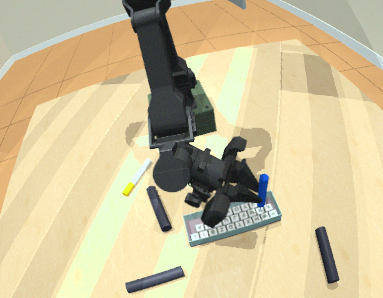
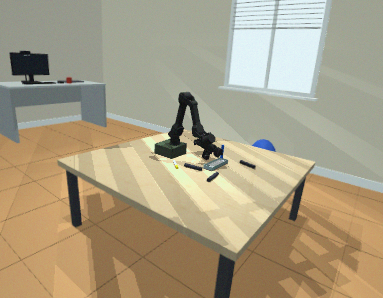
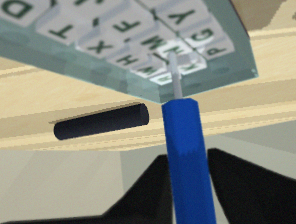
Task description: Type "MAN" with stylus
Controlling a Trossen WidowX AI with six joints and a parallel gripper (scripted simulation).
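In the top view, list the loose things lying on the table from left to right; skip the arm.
White and yellow pen → dark cylinder beside it → keyboard → blue stylus in the gripper → dark cylinder at far right.

wooden table (image 1: pixel 68 235), keyboard (image 1: pixel 203 235), dark cylinders (image 1: pixel 158 208)

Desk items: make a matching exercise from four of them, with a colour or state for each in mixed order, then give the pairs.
Things:
1. stylus
2. keyboard
3. marker
4. cylinder on the right

States:
A. white with a yellow end, lying free
B. dark, lying apart from the keyboard
C. blue, held upright in the fingers
D. under the stylus tip

Pairs: 1-C, 2-D, 3-A, 4-B
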